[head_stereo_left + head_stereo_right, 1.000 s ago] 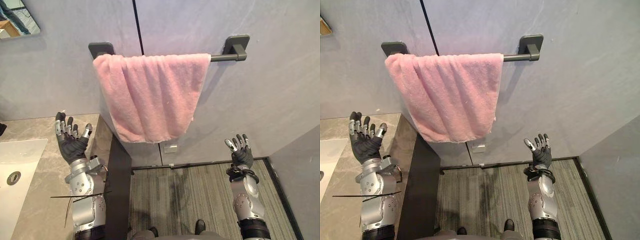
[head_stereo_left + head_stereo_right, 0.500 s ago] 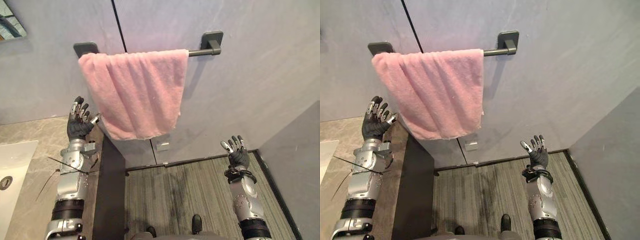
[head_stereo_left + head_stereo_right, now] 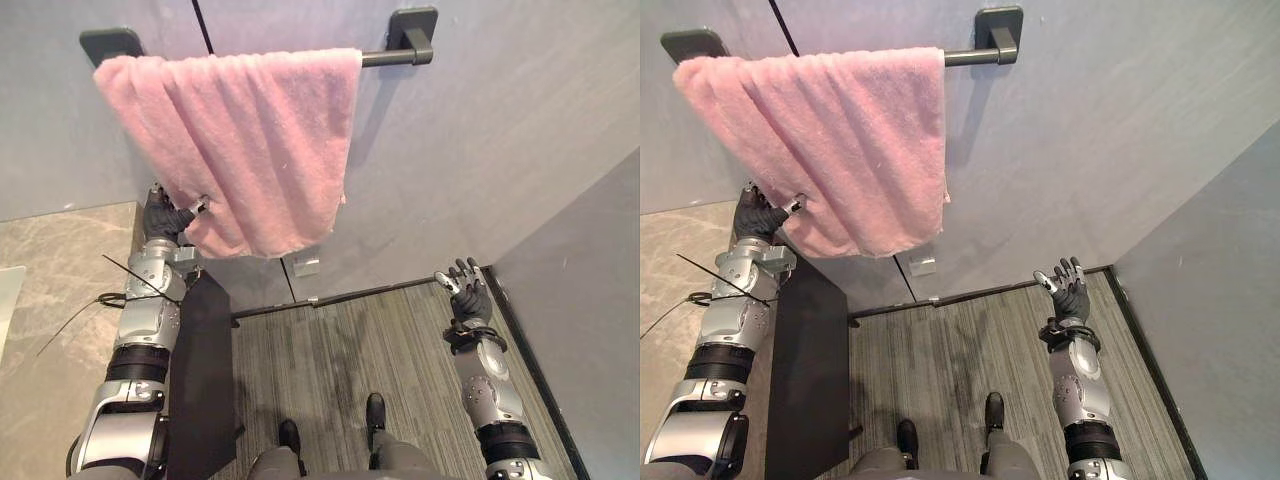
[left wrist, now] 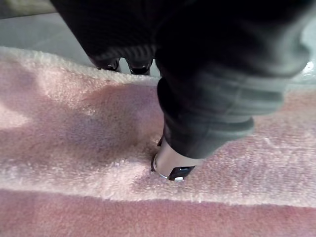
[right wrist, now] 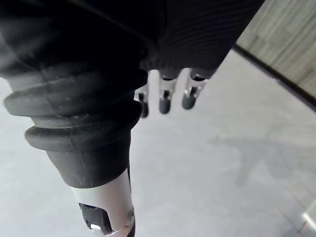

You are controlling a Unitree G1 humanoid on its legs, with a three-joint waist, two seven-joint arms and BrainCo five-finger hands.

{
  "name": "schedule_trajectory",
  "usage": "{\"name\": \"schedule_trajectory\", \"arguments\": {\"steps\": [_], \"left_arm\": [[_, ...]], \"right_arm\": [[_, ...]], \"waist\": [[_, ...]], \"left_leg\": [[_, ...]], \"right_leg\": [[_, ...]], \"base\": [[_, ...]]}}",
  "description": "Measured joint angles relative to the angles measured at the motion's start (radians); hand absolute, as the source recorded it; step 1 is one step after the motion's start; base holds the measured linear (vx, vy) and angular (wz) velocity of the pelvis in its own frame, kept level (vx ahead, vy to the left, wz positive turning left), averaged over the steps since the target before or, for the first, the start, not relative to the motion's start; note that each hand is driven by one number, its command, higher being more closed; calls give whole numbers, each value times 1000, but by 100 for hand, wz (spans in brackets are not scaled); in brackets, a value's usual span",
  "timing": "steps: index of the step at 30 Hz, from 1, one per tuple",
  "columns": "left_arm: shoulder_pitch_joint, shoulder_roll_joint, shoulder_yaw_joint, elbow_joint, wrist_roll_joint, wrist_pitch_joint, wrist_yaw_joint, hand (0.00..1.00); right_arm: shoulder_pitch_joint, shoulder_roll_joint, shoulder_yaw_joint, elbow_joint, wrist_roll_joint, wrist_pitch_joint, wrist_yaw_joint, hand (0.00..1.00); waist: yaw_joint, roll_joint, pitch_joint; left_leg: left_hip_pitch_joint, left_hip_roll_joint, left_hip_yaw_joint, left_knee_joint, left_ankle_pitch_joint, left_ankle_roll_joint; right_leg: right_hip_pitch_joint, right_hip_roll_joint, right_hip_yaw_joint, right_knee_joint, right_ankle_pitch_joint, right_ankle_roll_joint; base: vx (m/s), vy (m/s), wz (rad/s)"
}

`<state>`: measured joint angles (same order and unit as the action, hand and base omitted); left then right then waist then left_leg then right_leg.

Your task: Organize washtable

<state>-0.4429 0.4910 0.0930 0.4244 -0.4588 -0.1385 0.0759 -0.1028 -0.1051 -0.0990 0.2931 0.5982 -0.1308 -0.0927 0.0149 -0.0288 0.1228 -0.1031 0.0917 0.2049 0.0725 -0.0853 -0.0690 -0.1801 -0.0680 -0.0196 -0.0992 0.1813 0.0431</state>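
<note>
Head views: one fluffy pink towel [image 3: 250,140], hanging in soft folds over the one dark towel bar [image 3: 390,57], covering its left end, right end bare. Left hand [image 3: 163,217] is at the towel's lower left corner. Right hand [image 3: 468,300] is low by the wall, spread wide.

Left wrist view: thumb [image 4: 173,165] dents the pile with fingertips [image 4: 140,66] behind the edge, so it's about to pinch the towel.

Right wrist view: fingers [image 5: 163,101] straight, holding nothing.

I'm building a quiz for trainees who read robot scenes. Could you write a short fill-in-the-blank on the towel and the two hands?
1. The towel hanging over the dark rail is ___ in colour.
2. The left hand is about to pinch the ___ at a lower corner.
3. The right hand, well apart from the towel, is ___ and holds nothing.
Missing words: pink; towel; open.
</note>
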Motion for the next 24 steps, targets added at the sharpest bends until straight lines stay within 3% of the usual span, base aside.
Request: {"name": "schedule_trajectory", "arguments": {"steps": [13,24], "left_arm": [[-70,-13,41,20,20,8,36,100],[-88,-19,36,50,-6,9,37,100]], "right_arm": [[-74,-19,35,-55,-1,1,3,0],[-593,-186,218,-90,30,-1,3,0]], "waist": [[-4,-16,35],[8,-16,41]], "left_leg": [[-1,-4,22,0,0,0],[13,0,14,4,0,0]], "right_leg": [[-13,-2,24,0,11,5],[7,-1,21,-1,16,5]], "base": [[-5,-2,-5],[-18,-5,2]]}}
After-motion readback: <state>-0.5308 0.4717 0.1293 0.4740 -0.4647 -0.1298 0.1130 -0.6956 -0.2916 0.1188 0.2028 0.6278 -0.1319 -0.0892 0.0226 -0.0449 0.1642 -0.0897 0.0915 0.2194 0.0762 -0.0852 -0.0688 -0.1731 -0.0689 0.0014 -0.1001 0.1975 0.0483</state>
